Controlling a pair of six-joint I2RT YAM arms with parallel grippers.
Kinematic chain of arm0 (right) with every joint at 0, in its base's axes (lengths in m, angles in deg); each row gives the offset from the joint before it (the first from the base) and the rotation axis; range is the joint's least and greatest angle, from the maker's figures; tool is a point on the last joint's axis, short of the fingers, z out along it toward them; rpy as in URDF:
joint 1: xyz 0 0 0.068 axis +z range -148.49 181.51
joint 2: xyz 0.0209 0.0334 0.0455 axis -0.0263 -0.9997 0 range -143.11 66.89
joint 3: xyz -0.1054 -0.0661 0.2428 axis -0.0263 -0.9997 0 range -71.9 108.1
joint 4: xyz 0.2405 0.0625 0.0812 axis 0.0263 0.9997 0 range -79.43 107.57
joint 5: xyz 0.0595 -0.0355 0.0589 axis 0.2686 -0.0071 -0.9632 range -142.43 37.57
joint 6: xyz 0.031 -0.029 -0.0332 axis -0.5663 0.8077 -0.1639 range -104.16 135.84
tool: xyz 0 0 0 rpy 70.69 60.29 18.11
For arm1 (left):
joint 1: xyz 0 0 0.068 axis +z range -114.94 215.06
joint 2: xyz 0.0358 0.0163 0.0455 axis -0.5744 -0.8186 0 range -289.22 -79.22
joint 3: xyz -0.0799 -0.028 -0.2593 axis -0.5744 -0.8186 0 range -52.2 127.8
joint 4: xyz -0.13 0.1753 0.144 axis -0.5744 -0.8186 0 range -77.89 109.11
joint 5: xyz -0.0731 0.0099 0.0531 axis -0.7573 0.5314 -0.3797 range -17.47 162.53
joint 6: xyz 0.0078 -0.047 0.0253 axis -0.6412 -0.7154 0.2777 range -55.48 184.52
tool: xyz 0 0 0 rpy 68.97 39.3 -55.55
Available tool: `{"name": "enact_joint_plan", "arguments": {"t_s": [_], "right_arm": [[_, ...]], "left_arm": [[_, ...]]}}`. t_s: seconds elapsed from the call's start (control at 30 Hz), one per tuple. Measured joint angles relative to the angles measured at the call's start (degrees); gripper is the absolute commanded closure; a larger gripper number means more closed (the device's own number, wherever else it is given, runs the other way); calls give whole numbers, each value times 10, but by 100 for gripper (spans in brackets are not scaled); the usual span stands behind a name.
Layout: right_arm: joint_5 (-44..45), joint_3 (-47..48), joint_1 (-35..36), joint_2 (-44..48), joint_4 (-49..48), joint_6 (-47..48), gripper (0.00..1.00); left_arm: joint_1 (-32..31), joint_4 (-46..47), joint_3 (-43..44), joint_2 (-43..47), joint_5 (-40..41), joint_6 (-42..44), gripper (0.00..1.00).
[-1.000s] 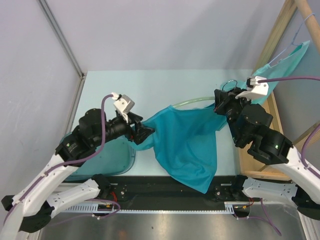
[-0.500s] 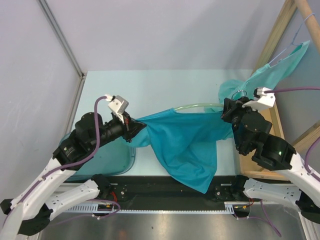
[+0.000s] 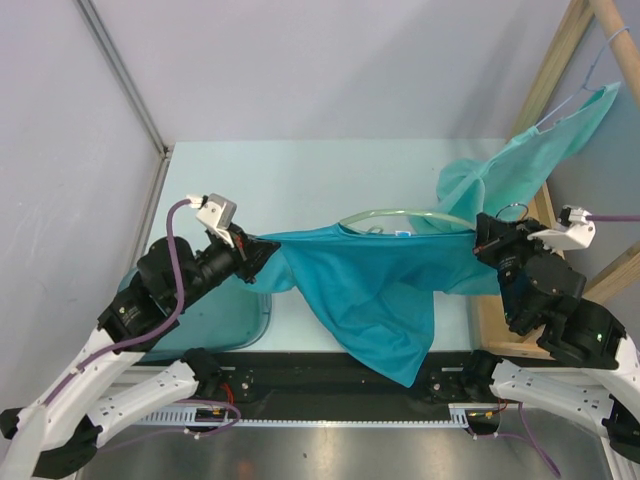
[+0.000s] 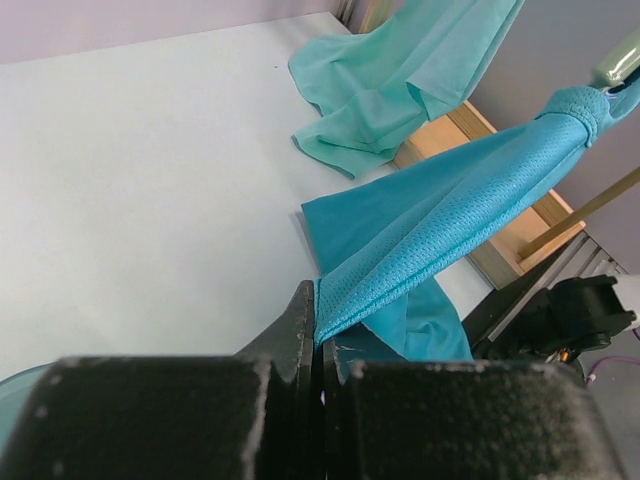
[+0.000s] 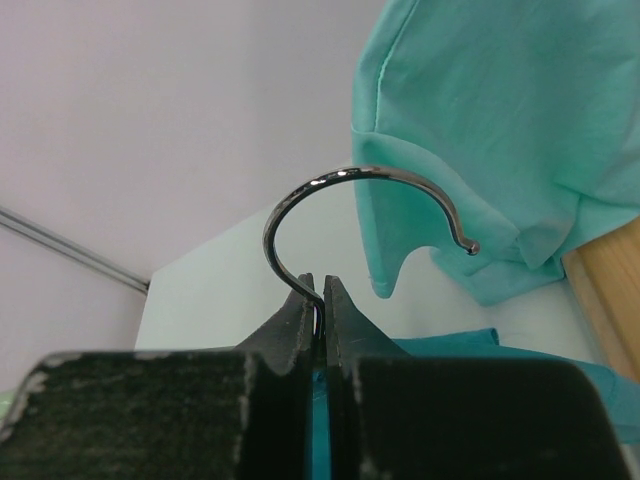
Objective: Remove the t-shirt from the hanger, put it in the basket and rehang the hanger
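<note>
The teal t-shirt [image 3: 385,285] is stretched across the middle of the table [image 3: 300,180] in the top view, pulled taut between the two arms along a line from 9 o'clock to 3 o'clock. The left gripper [image 3: 262,248], at about 9 o'clock, is clamped on one edge of the fabric. In the left wrist view its jaws [image 4: 318,322] meet with the mesh cloth [image 4: 450,215] pinched between them. The cloth runs up from there toward 2 o'clock.

The right gripper [image 3: 490,235], at about 3 o'clock, is closed on the hanger [image 3: 400,212]. The hanger's pale green arc shows above the shirt's neckline. In the right wrist view the jaws [image 5: 320,300] are pressed together around the base of the metal hook [image 5: 345,172], which curls upward toward 12 o'clock. The shirt is on the hanger at that end, bunched near the right gripper. Its loose lower part sags toward 6 o'clock and hangs over the table's near edge.

A mint-green garment [image 3: 520,165] hangs from the wooden rack [image 3: 560,60] at 2 o'clock, its lower end lying on the table. Under the left arm, at about 8 o'clock, lies a tinted tray [image 3: 235,320]. The view there is only partly blocked.
</note>
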Motion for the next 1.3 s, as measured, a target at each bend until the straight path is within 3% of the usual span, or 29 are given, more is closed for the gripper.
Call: {"name": "enact_joint_plan", "arguments": {"t_s": [0.33,0.6,0.93,1.3], "right_arm": [[-1,-9,-2,10,39,-50,100],[-23,-10,-7,9,38,-65,100],[-134,-41,-11,-47,-91,-77,100],[-261,-65,-12,-103,-241,-121,100]], "left_arm": [[0,5,-7,-6,-9,-4,100],[0,13,-9,-58,-62,-13,100],[2,59,-10,-172,-158,-60,100],[2,144,-57,-226,-246,-127,100]]}}
